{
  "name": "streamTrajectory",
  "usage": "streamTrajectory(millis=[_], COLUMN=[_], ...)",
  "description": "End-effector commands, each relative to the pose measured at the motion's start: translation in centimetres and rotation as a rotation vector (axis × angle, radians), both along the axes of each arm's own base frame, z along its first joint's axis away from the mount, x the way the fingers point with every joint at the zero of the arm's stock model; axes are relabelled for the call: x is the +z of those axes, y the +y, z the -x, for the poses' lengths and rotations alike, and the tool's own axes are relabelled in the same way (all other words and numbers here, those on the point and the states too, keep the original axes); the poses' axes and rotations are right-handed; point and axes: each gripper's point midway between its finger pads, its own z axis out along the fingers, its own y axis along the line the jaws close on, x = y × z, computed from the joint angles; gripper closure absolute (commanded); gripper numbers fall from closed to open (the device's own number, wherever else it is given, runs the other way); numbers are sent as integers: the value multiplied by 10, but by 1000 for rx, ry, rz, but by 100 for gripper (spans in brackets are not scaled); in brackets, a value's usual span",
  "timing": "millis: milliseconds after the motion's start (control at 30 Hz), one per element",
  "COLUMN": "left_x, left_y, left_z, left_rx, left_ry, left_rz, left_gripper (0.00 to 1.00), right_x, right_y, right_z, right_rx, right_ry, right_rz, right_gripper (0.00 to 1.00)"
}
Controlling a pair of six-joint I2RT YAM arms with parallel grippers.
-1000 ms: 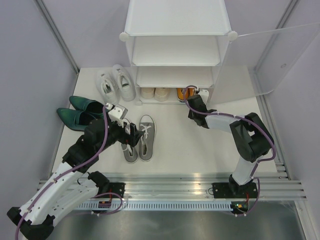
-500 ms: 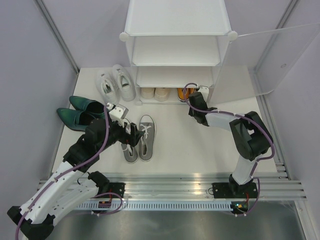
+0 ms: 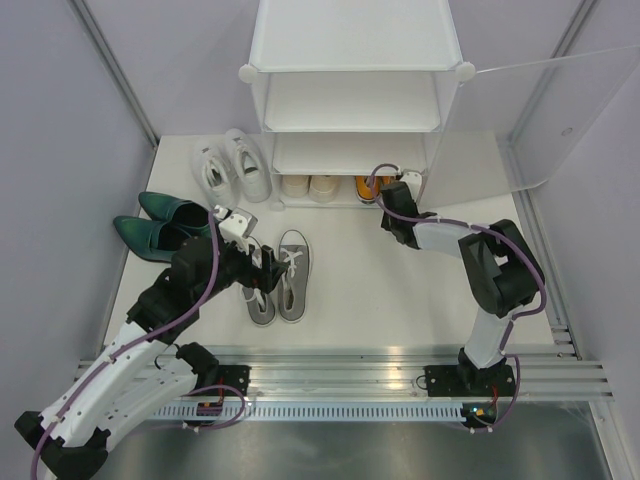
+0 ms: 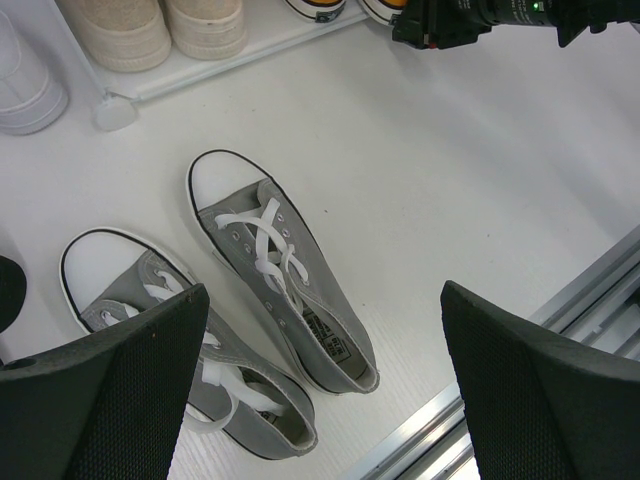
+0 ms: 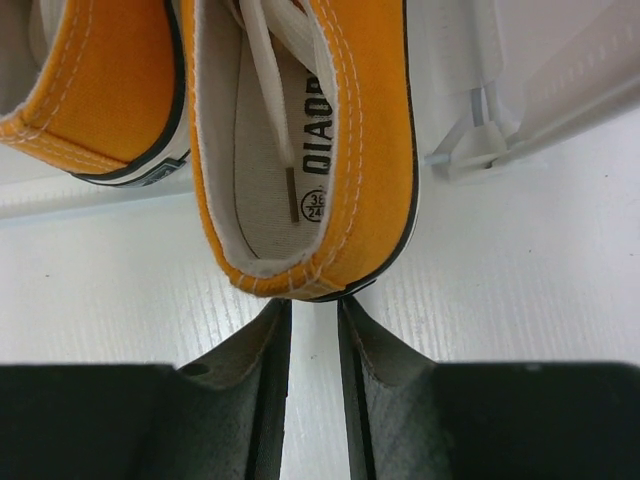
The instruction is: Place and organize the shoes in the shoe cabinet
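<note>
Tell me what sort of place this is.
Most likely a lab test cell, not a home: plain walls close in a white table, a metal rail runs along its near edge, and the shoe cabinet stands on the table.

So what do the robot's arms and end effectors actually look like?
The left arm and right arm are white links with black joints, each trailed by a purple cable. The left end effector has broad black fingers with a fine mesh texture; the right end effector has smoother dark tapered fingers.
</note>
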Motion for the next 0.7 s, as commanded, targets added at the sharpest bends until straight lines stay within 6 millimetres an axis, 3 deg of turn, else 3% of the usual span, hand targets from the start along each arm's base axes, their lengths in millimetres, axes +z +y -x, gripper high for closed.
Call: streamTrajectory(millis=[0,200,433,667], left_x=[20,19,19,19], left_y=[-2,-2,-2,-3], left_z=[-3,-4,-4,-3], left_rx=[-8,-6,-4,-9], left_ry=[-54,-50,-52,-50], left_rz=[16,13,11,14], left_gripper=[0,0,0,0], right_x=[54,62,63,67], right_y=[-1,1,8,0], right_z=[-48,-58,-53,-34], right_rx=[-38,-27,15,1], right_ry=[-201,-225,-231,-234], right_rz=[-53,-59,-89,-109], right_gripper=[71,71,68,46])
